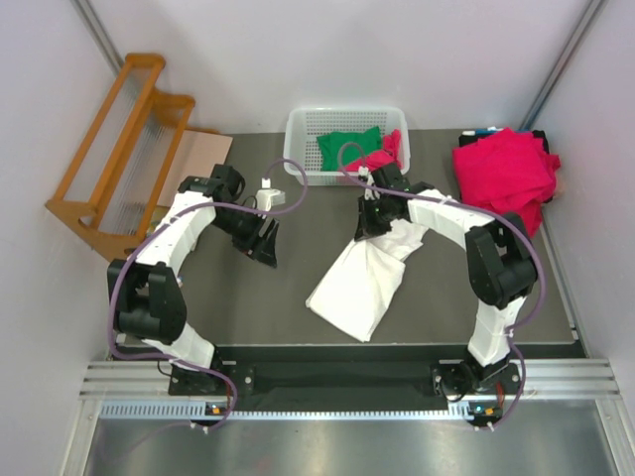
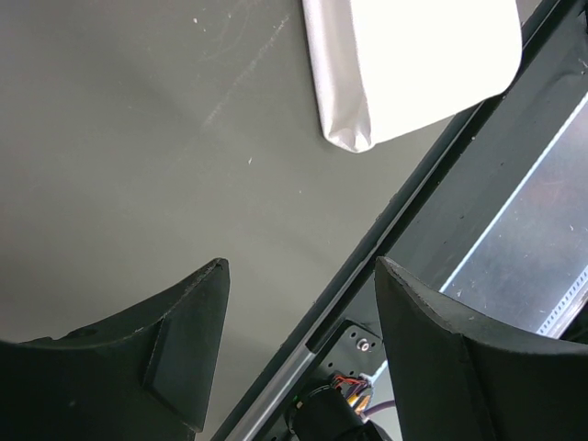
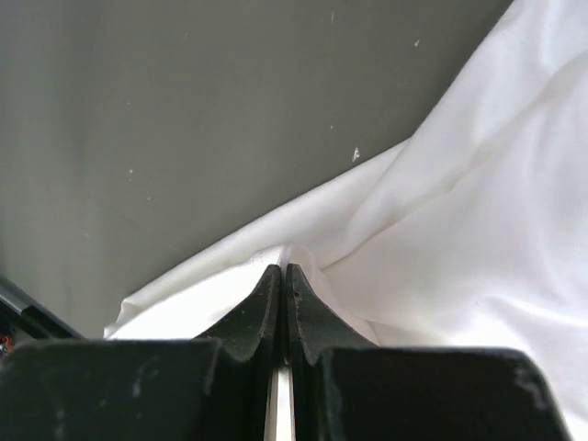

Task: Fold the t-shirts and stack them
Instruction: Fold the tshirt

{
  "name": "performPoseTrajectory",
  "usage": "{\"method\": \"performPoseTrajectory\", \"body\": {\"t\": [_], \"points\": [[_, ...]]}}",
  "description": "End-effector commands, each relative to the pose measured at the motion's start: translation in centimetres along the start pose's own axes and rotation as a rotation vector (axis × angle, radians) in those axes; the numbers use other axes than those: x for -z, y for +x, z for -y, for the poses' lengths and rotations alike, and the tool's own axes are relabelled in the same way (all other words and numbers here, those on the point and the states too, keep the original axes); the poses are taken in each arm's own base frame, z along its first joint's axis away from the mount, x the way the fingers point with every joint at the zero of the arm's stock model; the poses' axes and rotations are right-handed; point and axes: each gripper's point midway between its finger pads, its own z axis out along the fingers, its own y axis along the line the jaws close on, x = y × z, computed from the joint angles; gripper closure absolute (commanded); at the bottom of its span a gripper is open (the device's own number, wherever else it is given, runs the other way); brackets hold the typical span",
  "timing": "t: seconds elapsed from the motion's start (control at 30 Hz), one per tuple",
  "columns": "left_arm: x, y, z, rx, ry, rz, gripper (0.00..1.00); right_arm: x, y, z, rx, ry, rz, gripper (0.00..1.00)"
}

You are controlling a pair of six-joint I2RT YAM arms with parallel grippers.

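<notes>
The white t-shirt (image 1: 359, 286) lies partly folded mid-table, its upper end lifted. My right gripper (image 1: 374, 230) is shut on that upper end; in the right wrist view its jaws (image 3: 286, 268) pinch a ridge of the white cloth (image 3: 459, 230). My left gripper (image 1: 266, 248) hangs open over bare table to the left of the shirt, nothing between its fingers (image 2: 301, 265); the shirt's folded corner (image 2: 413, 64) shows beyond them. A green t-shirt (image 1: 347, 147) and a crimson-pink one (image 1: 389, 154) lie in the basket. More crimson-pink t-shirts (image 1: 501, 174) are piled at the back right.
The white lattice basket (image 1: 301, 129) stands at the back centre. A wooden rack (image 1: 124, 149) and a cardboard sheet (image 1: 203, 154) sit at the back left. The table's near edge rail (image 2: 432, 193) runs well clear of my left gripper.
</notes>
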Motion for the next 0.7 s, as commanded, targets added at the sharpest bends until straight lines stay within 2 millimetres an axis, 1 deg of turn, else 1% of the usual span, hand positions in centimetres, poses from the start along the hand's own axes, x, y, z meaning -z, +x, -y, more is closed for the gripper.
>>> {"method": "performPoseTrajectory", "body": {"t": [0.0,0.1,0.13,0.17,0.2,0.23,0.27,0.3,0.33,0.37,0.4,0.43,0.47,0.5,0.53,0.57,0.6,0.63,0.67], "points": [[0.2,-0.5,0.4,-0.026,0.02,0.013,0.31,-0.5,-0.9,0.2,0.003,-0.011,0.043,1.0],[0.4,-0.8,0.9,-0.039,0.033,0.019,0.3,-1.6,-0.3,1.2,0.0,0.021,0.026,1.0],[0.4,-0.6,1.5,-0.038,0.053,0.004,0.3,-1.8,-0.3,1.4,0.002,0.025,0.023,0.94],[0.3,-0.7,1.9,-0.052,0.069,0.0,0.3,-2.3,-0.1,1.7,0.001,0.032,0.011,0.86],[0.3,-0.8,2.3,-0.064,0.076,-0.005,0.3,-2.5,-0.3,1.7,0.003,0.033,0.013,0.76],[0.0,-0.8,3.2,-0.086,0.093,-0.018,0.3,-2.6,-0.3,1.7,0.001,0.034,0.006,0.67],[-0.4,-0.8,3.6,-0.1,0.1,-0.032,0.3,-2.9,-0.2,1.9,-0.002,0.04,-0.002,0.63],[-0.8,-0.7,3.9,-0.111,0.103,-0.046,0.29,-2.8,-0.7,1.8,-0.004,0.043,0.009,0.54],[-1.6,-0.5,4.8,-0.139,0.114,-0.077,0.29,-2.7,-0.7,1.9,-0.006,0.052,0.006,0.39],[-2.3,-0.3,5.0,-0.142,0.123,-0.102,0.29,-2.2,-1.3,2.0,-0.006,0.072,0.028,0.34],[-2.8,-0.2,5.3,-0.146,0.133,-0.118,0.29,-1.5,-2.0,1.9,-0.003,0.085,0.051,0.28],[-3.6,-0.1,6.2,-0.163,0.154,-0.14,0.29,-0.9,-2.4,1.9,-0.001,0.102,0.064,0.19],[-4.3,-0.1,6.5,-0.157,0.177,-0.15,0.29,0.8,-3.8,1.8,0.008,0.134,0.124,0.14],[-4.8,-0.1,6.8,-0.157,0.189,-0.16,0.29,2.1,-4.8,1.6,0.012,0.156,0.164,0.08],[-5.4,0.0,7.3,-0.172,0.198,-0.174,0.29,3.3,-5.3,1.6,0.011,0.179,0.186,0.02],[-6.1,0.2,7.2,-0.16,0.199,-0.194,0.29,5.7,-6.5,1.3,0.012,0.208,0.255,0.02],[-6.7,0.2,7.1,-0.167,0.199,-0.2,0.29,7.2,-7.2,1.1,0.007,0.223,0.294,0.01],[-7.2,0.5,7.2,-0.168,0.204,-0.215,0.29,8.5,-7.3,1.1,-0.002,0.247,0.32,0.0],[-7.8,0.8,6.9,-0.159,0.207,-0.236,0.29,11.0,-8.0,0.9,-0.016,0.27,0.386,0.0]]}}
